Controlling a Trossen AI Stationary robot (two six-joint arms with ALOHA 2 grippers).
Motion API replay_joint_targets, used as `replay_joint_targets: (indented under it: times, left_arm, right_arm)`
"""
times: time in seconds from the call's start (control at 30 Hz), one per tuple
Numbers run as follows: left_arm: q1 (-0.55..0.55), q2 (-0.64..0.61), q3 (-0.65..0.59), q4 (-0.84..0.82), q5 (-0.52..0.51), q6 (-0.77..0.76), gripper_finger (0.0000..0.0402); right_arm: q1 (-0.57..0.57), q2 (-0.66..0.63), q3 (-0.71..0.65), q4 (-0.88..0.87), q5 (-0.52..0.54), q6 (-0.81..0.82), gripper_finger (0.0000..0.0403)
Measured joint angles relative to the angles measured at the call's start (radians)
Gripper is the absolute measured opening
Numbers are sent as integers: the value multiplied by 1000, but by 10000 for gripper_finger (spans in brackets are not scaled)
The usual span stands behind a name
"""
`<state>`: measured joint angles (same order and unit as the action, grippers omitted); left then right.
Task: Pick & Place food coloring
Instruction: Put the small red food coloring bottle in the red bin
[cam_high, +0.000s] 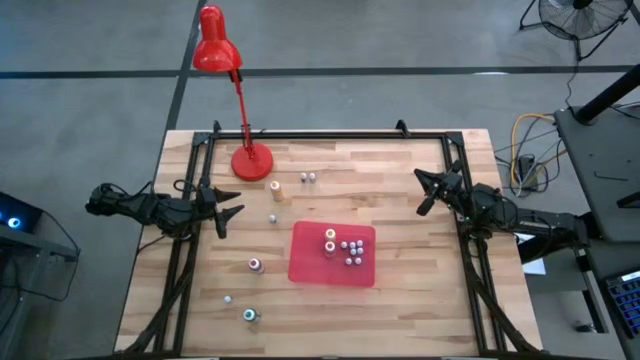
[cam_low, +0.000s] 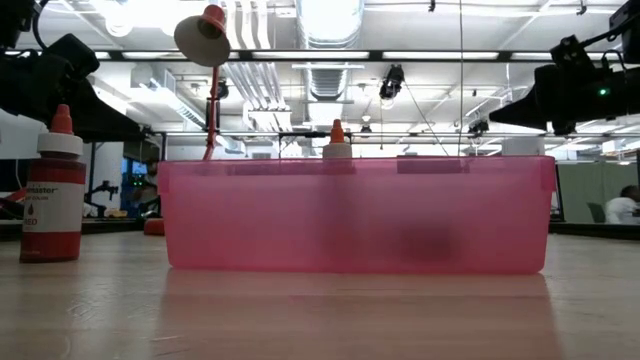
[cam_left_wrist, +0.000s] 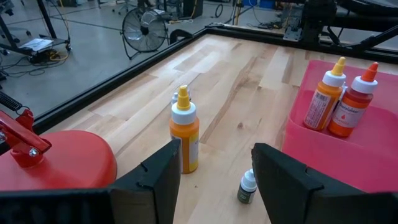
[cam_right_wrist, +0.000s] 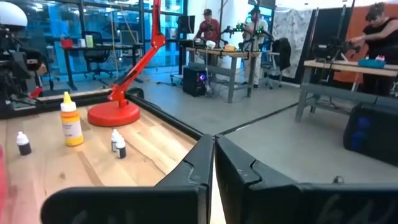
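Observation:
The food coloring is a set of small bottles. Several stand in the pink tray (cam_high: 300, 262), among them two orange-topped ones (cam_left_wrist: 323, 93). Others stand loose on the wood: an orange bottle (cam_high: 276, 190) (cam_left_wrist: 185, 130), two tiny ones (cam_high: 309, 178), one tiny bottle (cam_high: 272, 218) (cam_left_wrist: 247, 186), a pink-topped one (cam_high: 255, 265) (cam_low: 52, 190), and a green-topped one (cam_high: 250, 316). My left gripper (cam_high: 228, 212) (cam_left_wrist: 214, 180) hovers open at the table's left, pointing toward the orange bottle and touching nothing. My right gripper (cam_high: 428, 195) (cam_right_wrist: 211, 165) is shut and holds nothing at the right side.
A red desk lamp stands with its base (cam_high: 252, 162) (cam_right_wrist: 114, 114) at the far left of the table, close to the orange bottle. A black frame rail (cam_high: 330, 137) runs around the table. Bare wood lies between the tray and the right arm.

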<state>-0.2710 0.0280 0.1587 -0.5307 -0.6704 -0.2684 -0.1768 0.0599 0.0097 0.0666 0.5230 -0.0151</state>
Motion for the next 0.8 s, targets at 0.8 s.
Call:
replay_joint_targets:
  times: [0.8]
  left_arm:
    - [0, 0, 0, 14, -1, -29, 170]
  right_arm:
    - [0, 2, 0, 0, 0, -7, 9]
